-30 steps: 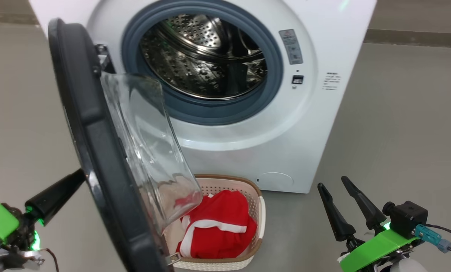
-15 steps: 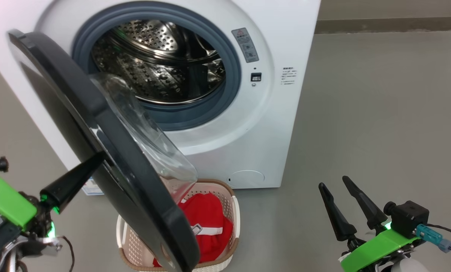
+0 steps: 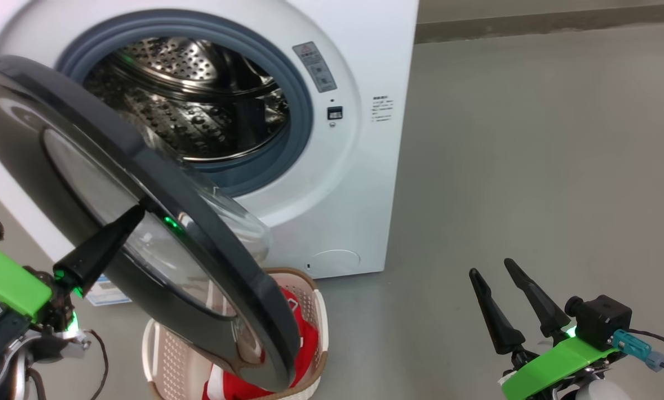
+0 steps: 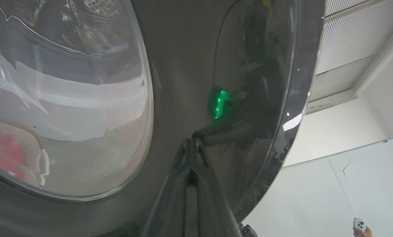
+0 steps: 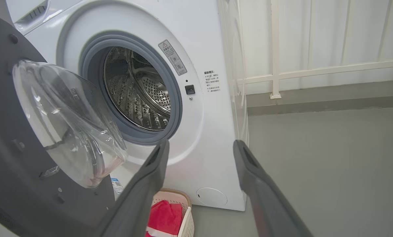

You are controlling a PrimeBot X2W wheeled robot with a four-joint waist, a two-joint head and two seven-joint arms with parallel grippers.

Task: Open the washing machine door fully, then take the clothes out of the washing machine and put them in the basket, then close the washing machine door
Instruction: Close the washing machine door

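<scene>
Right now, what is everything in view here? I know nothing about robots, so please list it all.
washing machine: one, white with a steel drum and grey gasket, at the back.
washing machine door: one, glossy black rim with a clear glass bowl, swung partly open over the basket.
basket: one, cream with a brown rim, on the floor before the washer.
clothes: red with white trim, in the basket; count cannot be told.
floor: grey, all around.
person's hand: one, holding a small white remote, seen in the left wrist view.
left claw: one, dark, shut, tips against the door's outer face.
right claw: one, dark, open, holding nothing, lower right.
</scene>
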